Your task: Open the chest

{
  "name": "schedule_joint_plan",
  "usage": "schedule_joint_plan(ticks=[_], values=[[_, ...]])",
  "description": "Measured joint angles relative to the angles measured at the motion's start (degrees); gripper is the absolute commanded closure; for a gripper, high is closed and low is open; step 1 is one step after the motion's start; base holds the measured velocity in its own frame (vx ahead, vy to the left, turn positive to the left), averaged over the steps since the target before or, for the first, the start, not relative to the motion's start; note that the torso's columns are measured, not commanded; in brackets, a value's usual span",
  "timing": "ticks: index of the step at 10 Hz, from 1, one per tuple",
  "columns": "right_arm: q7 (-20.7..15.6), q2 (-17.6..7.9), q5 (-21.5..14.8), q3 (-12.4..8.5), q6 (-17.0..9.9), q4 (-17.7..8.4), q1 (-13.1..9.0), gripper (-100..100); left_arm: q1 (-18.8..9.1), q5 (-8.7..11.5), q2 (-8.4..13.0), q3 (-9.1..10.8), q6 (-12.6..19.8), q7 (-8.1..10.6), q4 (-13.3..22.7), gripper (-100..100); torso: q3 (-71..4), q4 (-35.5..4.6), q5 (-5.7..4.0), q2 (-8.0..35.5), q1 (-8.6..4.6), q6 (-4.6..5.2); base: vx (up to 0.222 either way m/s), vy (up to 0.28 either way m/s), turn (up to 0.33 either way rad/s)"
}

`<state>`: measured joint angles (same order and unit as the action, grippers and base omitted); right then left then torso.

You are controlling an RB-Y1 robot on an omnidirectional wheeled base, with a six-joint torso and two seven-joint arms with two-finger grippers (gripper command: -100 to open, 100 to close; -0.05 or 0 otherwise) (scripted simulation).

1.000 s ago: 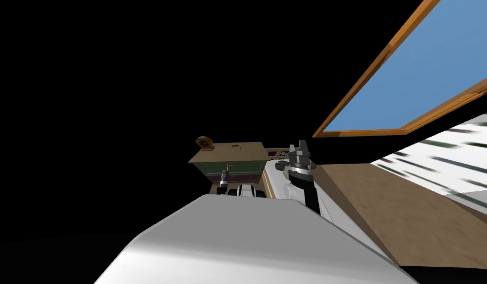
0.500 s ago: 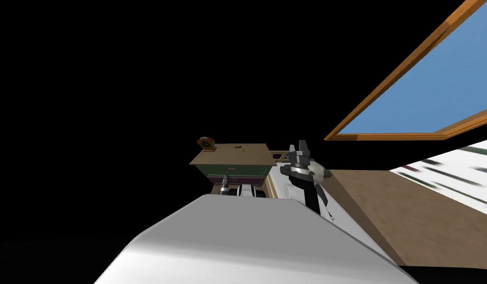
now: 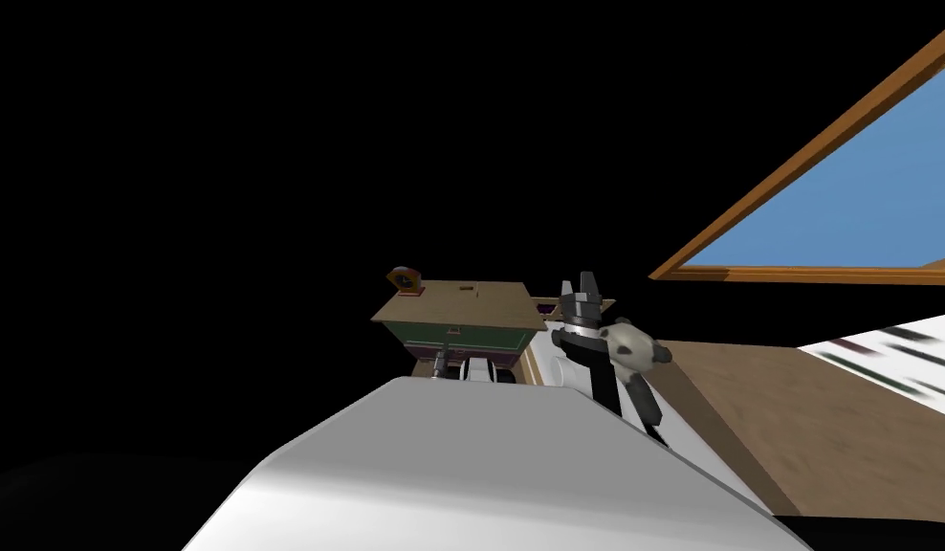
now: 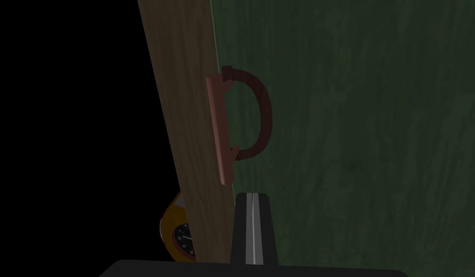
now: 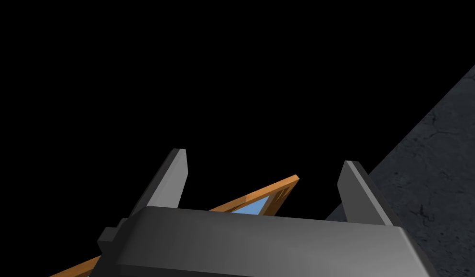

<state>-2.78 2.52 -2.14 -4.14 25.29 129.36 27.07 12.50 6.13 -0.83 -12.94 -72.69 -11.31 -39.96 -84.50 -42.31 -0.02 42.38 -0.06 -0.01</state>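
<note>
Dark green chest with tan wood-grain top, reddish-brown handle, orange clock

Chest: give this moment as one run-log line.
chest closed | left end effector shut, short of handle | right end effector open

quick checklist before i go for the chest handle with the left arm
1. Handle in sight: ok. The dark red handle is ahead of the left tool, on the chest front.
2. Left tool open for a grasp: not ok. Its fingers are shut together.
3. Left tool at the handle: not ok. It is short of it, and a gap shows.
4. Top clear: not ok. A clock sits on the chest's top near its edge and may slide.
5. Right tool out of the way: ok. It is open, raised beside the chest.
</note>
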Motion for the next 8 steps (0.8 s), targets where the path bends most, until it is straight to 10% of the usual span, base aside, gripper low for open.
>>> schedule_joint_plan(ticks=[2,3,8], values=[[0.0,0.0,0.0,0.0,0.0,0.0,0.0,0,3.7,-1.2,-0.5,-1.82,-0.8,-0.52,-2.8,100,-0.1,0.1,0.04,-0.2,0.12,0.01,0.074,0.022,0.06],[0.0,0.0,0.0,0.0,0.0,0.0,0.0,0,3.9,-1.2,-0.5,-1.94,-1.0,-0.58,-2.9,-100,0.0,0.0,0.02,0.0,0.05,0.03,0.008,0.015,-0.001],[0.0,0.0,0.0,0.0,0.0,0.0,0.0,0,2.4,-0.7,6.9,-1.5,0.0,-1.91,-2.3,-100,-0.1,0.0,0.04,-0.1,0.13,0.01,-0.007,0.054,0.001]])
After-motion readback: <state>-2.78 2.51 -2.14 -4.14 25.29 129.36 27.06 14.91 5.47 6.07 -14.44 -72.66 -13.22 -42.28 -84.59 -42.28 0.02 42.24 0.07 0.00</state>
